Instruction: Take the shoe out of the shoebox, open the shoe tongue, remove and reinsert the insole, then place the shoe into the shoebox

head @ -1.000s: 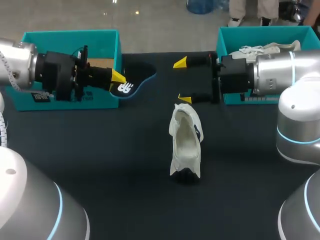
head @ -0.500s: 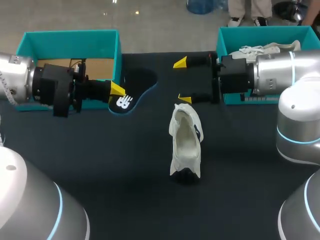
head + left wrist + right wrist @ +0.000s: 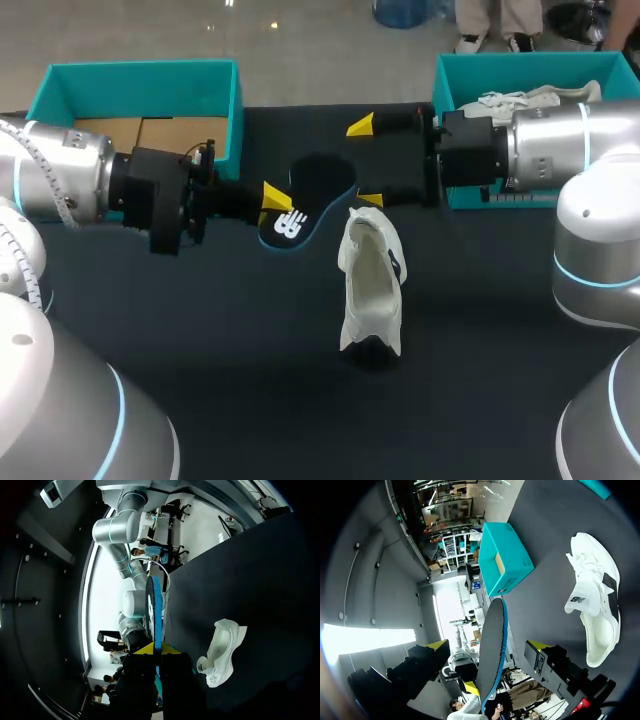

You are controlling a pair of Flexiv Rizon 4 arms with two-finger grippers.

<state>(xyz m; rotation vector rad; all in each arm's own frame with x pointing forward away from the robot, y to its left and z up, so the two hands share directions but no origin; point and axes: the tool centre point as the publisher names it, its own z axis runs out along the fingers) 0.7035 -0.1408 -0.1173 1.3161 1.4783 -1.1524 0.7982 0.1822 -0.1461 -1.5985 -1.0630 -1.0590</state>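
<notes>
"So, what changed?"
"Left fingers (image 3: 275, 195), clamped on the insole (image 3: 305, 200), carried it in toward the shoe (image 3: 371, 285) lying mid-worktop (image 3: 200, 330)."
"And the right?"
"Right fingers (image 3: 362, 126) stayed spread, empty. Closing on the insole looked next."

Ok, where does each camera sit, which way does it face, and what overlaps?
Head view: fixed above and behind, looking down on the table; left pincer shut on the insole, right pincer open near the shoe.
Left wrist view: on the left wrist, looking along its fingers; insole edge-on between them, right arm beyond.
Right wrist view: on the right wrist, facing the left pincer; insole edge-on ahead of its open fingers.
Shared: all show insole and shoe.
</notes>
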